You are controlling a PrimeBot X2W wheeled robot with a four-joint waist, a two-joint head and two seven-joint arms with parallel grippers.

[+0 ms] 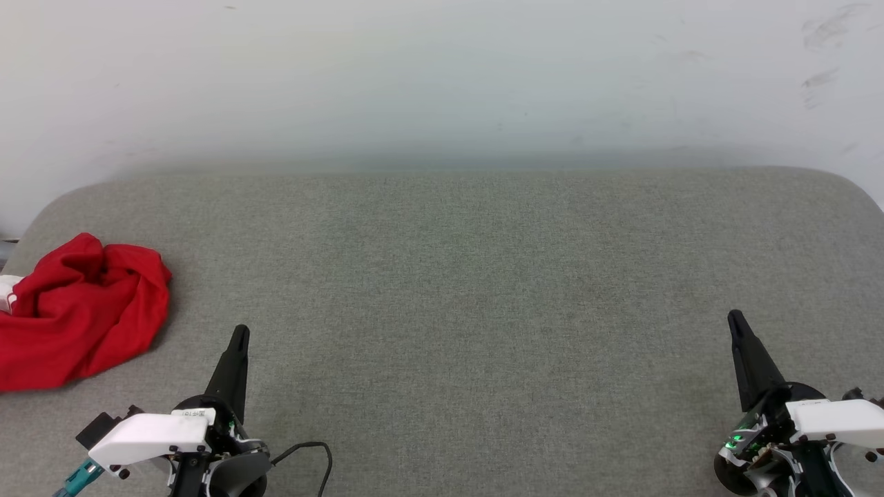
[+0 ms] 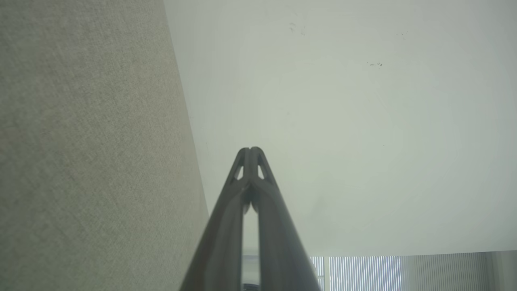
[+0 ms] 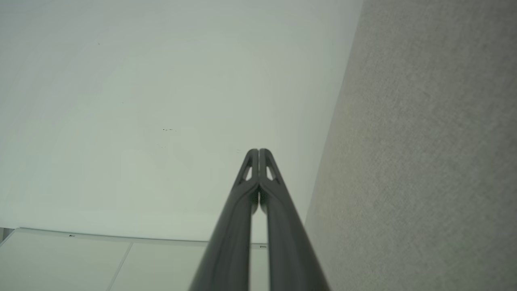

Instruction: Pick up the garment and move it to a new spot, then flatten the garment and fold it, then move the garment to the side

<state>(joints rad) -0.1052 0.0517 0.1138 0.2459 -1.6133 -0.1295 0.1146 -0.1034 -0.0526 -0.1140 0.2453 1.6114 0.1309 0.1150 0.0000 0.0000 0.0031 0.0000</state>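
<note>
Resting shut tip to tip and empty, left fingers [image 1: 233,369] and right fingers [image 1: 749,359] sit over the grey tabletop [image 1: 449,276]. The garment [image 1: 83,310] lies crumpled at its left edge; left fingers should open wide, then pinch a raised fold. Wrist views confirm closed tips; head view places the garment.

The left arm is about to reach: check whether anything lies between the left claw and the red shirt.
Nothing visible stands in the way. The red shirt lies crumpled at the left edge of the grey cushion, ahead and left of the shut left claw; bare grey fabric lies between them.
</note>
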